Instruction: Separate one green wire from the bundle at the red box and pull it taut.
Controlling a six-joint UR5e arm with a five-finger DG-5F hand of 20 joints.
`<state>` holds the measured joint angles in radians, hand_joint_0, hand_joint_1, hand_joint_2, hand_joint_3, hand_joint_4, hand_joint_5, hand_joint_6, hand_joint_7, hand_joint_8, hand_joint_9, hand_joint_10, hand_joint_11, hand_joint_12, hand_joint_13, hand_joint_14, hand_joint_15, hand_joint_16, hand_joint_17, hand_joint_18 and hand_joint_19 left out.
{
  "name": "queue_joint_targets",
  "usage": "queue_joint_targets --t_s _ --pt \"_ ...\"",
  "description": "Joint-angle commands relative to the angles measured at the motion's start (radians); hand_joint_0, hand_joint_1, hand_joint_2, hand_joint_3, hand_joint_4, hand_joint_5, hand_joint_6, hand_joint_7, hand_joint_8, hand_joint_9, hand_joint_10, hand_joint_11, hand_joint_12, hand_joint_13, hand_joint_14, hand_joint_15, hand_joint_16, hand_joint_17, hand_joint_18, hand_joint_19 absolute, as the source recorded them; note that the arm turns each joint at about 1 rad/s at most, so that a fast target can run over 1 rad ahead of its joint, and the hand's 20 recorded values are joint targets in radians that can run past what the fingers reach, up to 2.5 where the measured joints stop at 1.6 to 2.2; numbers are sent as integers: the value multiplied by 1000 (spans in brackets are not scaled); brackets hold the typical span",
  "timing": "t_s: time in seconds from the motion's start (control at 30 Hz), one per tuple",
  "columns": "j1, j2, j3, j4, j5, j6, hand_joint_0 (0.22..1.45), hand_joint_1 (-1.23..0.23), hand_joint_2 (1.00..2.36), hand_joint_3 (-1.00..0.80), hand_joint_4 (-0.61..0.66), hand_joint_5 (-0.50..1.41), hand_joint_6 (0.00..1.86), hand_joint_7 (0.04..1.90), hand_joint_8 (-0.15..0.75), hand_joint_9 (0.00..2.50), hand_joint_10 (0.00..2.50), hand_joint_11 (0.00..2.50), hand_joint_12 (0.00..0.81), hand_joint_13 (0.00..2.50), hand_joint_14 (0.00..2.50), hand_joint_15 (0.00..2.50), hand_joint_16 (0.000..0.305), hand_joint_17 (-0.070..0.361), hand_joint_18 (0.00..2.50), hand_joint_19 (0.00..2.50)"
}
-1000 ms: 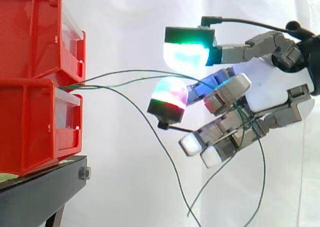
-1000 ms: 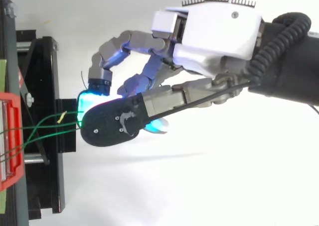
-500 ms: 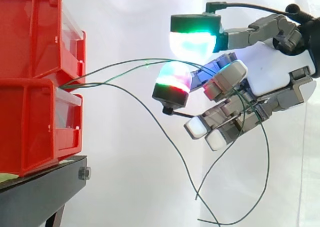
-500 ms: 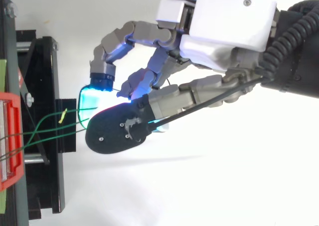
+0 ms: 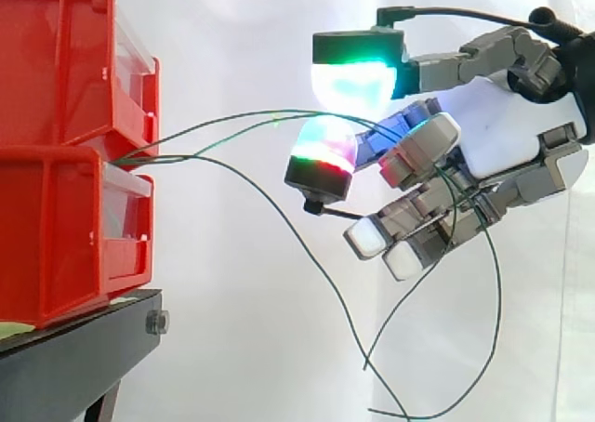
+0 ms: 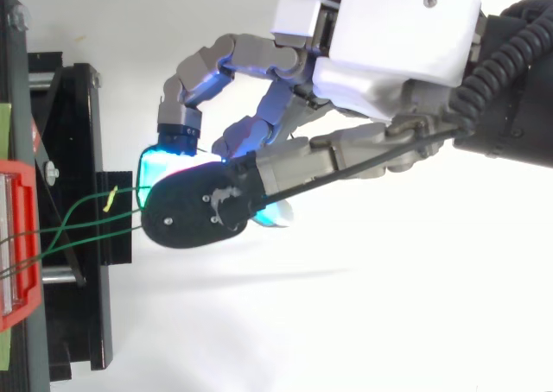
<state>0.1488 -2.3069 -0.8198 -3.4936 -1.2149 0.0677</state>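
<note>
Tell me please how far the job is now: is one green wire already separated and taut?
Done: the hand is at the green wires that leave the red boxes. In hand: two wires arc into its curled fingers, so no single one looks separated yet; a third wire sags below them. Left: keep one wire alone and pull it taut, as all of them curve slack.

Several thin green wires [image 5: 172, 156] are fanning rightwards out of the gap between two stacked red plastic boxes [image 5: 56, 227], two arching loosely, one drooping slack.
</note>
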Motion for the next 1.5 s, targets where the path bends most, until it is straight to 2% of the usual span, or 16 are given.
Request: queue_joint_targets --t_s 0.0,0.2,0.33,0.5,1.07,1.2,1.27,1.33,1.43,1.47 --pt "0 0 -1 -1 0 0 555 -573 1011 -370 119 -151 902 923 277 1293 4 1555 355 719 22 600 48 107 559 569" --pt "-2 0 -1 -1 0 0 562 -577 1014 -310 110 -150 898 934 277 1287 5 1524 353 713 24 592 47 106 552 572" --pt "-2 0 -1 -1 0 0 570 -689 1019 -219 102 -149 898 957 281 1282 5 1526 356 715 23 595 47 106 551 574" --pt "-2 0 -1 1 0 -2 583 -744 1018 -223 90 -153 902 942 271 1257 8 1496 350 713 22 588 47 105 555 574" --pt "-2 0 -1 -2 2 0 632 -885 1005 -438 85 -156 901 919 269 1212 12 1398 335 704 21 565 46 103 565 556" --pt "-2 0 -1 1 0 0 584 -950 1000 -500 99 -154 898 924 267 1162 17 1315 335 692 21 553 46 104 568 562" --pt "-2 0 -1 1 0 0 554 -915 1000 -500 108 -152 898 909 278 1152 18 1288 340 694 22 543 47 106 576 550" --pt "-2 0 -1 1 0 0 508 -685 1000 -500 109 -143 891 900 297 1168 18 1250 349 703 20 542 49 111 591 556" --pt "-2 0 -1 1 0 0 544 -506 1000 -500 95 -138 882 929 279 1161 21 1220 339 696 21 551 47 106 570 565" --pt "-2 0 -1 1 0 0 557 -499 1000 -500 101 -138 880 947 277 1159 21 1220 336 693 21 550 47 105 564 568"
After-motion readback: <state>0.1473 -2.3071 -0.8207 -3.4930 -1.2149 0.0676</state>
